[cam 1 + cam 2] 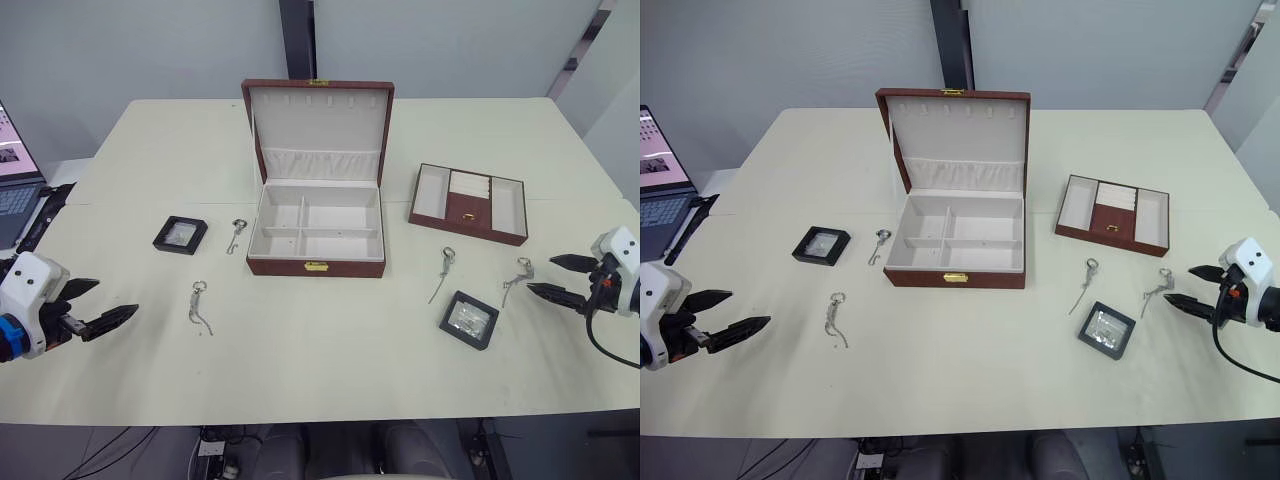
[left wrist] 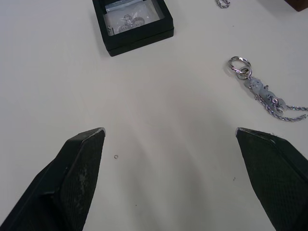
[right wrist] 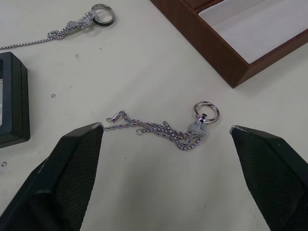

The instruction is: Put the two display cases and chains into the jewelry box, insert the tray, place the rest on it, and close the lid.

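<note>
While the large reddish-brown leather-look jewelry box (image 1: 316,232) sits mid-table with its long axis running left to right, its cream-lined hinged lid (image 1: 319,130) stands upright at the back and its gold clasp faces you

You have the shallow reddish-brown tray (image 1: 468,203) to the right of the box, apart from it, its long side also left to right and slightly skewed

Your left gripper (image 1: 98,308) hovers low at the table's left edge, its two black fingers spread wide and holding nothing. Ahead of it and toward the box lies a thin silver chain with a ring at one end (image 1: 199,307), ring end pointing away from you, tail trailing toward you. Farther back sits a small square black-framed display case (image 1: 180,235), and just right of it a second short silver chain (image 1: 236,236) lies near the box's left front corner, ring end away from you

Your right gripper (image 1: 558,277) is at the right edge, fingers likewise parted and empty. A bunched silver chain with a ring (image 3: 168,125) lies on the table right in front of the gap between its fingers, not touched. Left of that you see another silver chain (image 1: 442,271) running diagonally, ring toward the tray, and nearer you a second black-framed display case (image 1: 468,319), turned cornerwise
</note>
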`<action>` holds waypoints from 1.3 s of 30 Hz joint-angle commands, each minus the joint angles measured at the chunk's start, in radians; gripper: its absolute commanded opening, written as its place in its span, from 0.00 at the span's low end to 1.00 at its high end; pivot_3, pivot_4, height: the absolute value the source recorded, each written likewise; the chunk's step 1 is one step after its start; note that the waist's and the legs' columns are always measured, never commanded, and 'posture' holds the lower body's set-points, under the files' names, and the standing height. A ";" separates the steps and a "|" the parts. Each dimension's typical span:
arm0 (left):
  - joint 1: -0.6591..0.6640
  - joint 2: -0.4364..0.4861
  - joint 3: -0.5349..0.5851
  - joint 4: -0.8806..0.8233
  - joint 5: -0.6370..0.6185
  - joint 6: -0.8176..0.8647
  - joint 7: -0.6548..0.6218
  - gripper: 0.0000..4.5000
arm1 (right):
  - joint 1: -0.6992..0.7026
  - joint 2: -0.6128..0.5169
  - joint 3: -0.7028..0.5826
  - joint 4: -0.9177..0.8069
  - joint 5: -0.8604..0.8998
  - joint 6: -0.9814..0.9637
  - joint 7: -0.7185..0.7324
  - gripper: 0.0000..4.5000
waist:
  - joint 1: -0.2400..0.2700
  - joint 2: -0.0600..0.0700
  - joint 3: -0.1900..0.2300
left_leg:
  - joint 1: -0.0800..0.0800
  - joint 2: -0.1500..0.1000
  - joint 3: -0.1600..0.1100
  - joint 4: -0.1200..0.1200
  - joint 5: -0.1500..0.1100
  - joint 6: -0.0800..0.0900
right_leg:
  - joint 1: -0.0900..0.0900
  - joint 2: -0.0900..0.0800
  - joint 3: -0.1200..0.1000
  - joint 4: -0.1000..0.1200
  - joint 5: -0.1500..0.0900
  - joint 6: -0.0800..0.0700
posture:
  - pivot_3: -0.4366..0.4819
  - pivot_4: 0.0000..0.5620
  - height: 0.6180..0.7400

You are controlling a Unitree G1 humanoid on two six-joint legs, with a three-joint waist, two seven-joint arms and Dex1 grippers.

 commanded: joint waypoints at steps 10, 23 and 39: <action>-0.008 0.010 0.025 0.017 0.021 -0.004 0.004 1.00 | -0.014 -0.012 -0.027 0.003 0.001 -0.023 0.000 0.99 | 0.000 0.000 0.000 | 0.000 0.000 0.000 0.000 0.000 0.000 | 0.000 0.000 0.000 0.000 0.000 0.000 | 0.48 0.27 1.00; -0.007 0.009 0.028 -0.008 0.021 0.019 0.015 1.00 | -0.010 -0.018 -0.028 0.005 0.003 -0.026 0.005 0.99 | 0.000 0.000 0.000 | 0.000 0.000 0.000 0.000 0.000 0.000 | 0.000 0.000 0.000 0.000 0.000 0.000 | 0.48 0.27 1.00; -0.124 -0.074 0.027 -0.127 -0.077 0.154 0.123 1.00 | -0.067 0.054 -0.115 -0.120 0.128 0.126 -0.086 0.99 | -0.003 0.000 0.000 | 0.000 0.000 0.000 0.001 0.000 0.000 | 0.000 0.000 0.000 0.001 0.000 0.000 | 0.48 0.27 1.00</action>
